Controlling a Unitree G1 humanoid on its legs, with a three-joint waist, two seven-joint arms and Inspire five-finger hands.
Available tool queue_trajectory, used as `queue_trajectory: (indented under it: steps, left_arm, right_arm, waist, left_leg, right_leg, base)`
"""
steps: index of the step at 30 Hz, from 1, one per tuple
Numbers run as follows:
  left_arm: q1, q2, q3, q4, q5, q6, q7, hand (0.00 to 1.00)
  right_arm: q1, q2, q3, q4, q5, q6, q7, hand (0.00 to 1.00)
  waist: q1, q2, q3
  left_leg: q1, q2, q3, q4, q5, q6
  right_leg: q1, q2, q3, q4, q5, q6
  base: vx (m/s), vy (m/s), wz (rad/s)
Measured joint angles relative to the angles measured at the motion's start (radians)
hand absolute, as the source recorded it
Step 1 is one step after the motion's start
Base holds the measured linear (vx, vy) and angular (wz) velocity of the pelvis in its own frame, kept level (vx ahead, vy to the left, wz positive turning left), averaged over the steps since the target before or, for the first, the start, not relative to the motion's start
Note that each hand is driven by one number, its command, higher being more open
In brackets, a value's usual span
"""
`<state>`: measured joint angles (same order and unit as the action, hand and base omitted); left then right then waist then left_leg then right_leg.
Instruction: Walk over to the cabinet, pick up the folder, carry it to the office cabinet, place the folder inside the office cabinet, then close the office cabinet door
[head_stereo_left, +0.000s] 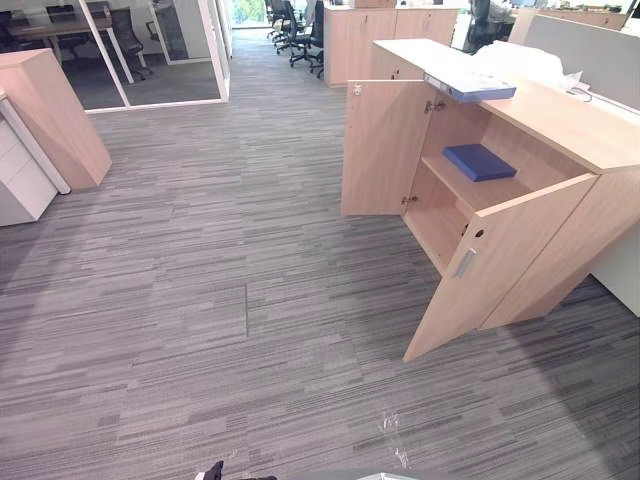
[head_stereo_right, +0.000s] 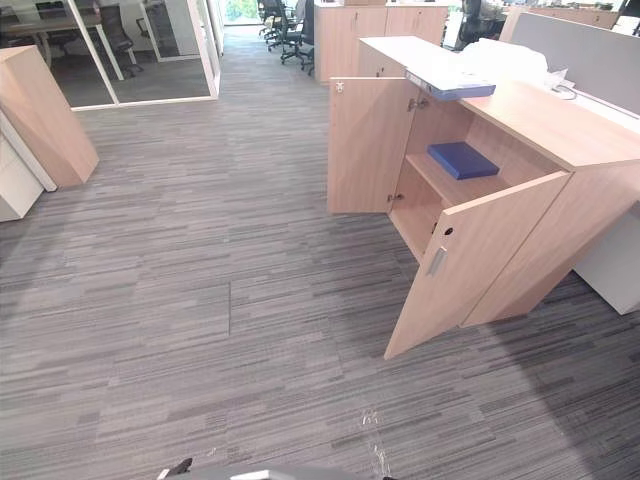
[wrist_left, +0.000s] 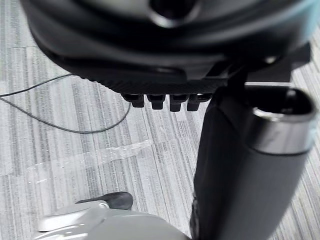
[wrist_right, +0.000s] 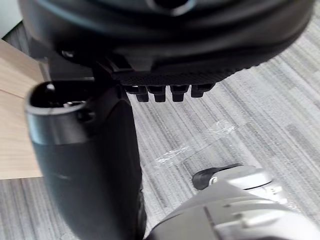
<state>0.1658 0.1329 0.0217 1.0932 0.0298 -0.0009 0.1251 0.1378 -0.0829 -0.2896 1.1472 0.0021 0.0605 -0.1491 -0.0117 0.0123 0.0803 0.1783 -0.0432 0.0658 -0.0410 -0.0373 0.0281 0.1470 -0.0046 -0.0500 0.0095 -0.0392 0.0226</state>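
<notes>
"Two doors, far door and near door, stood wide on the cabinet. How far along did you put it?" (Obs. 1)

"Late, by my reading. A folder lay flat on the shelf inside, well apart from both hands. If that was the one meant, fetching and placing were done and only shutting the doors was left. A binder lay on the top at the front edge, so I could not rule out that it was the one to move." (Obs. 2)

"Hands?"

"Left hand and right hand hung low over the carpet, well apart from the cabinet. Fingers loose, thumbs straight out, nothing held."

"Materials?"

"Cabinet: pale wood-grain board, smooth, square-edged, a low box. Near door carried a short metal bar handle. Folder: dark blue, matte, a thin flat rectangle. Binder: a thicker slab, white on top, blue along the edge. Carpet: short grey pile in fine streaks, laid in tiles."
</notes>
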Motion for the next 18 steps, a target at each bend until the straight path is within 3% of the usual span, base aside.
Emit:
queue_trajectory:
  steps: [5,18]
  left_arm:
    - [-0.015,0.007,0.000,0.026,-0.067,0.000,-0.043,1.00]
    - [-0.018,0.010,-0.002,0.027,-0.076,-0.004,-0.048,1.00]
  right_arm:
    - [-0.013,-0.001,-0.003,0.004,0.000,0.001,0.013,1.00]
    - [-0.025,-0.001,-0.005,0.006,0.000,0.001,0.018,1.00]
  waist:
    - [0.001,-0.004,0.017]
    - [0.001,-0.006,0.029]
  left_leg:
    - [0.023,0.000,-0.001,-0.039,0.014,-0.006]
    - [0.030,0.002,0.001,-0.044,0.014,-0.007]
  right_leg:
    - [0.010,0.002,-0.008,-0.015,0.000,0.001]
    - [0.015,0.003,-0.014,-0.013,-0.005,0.008]
  base:
    - [0.00,0.000,0.00]
    - [-0.02,-0.018,0.00]
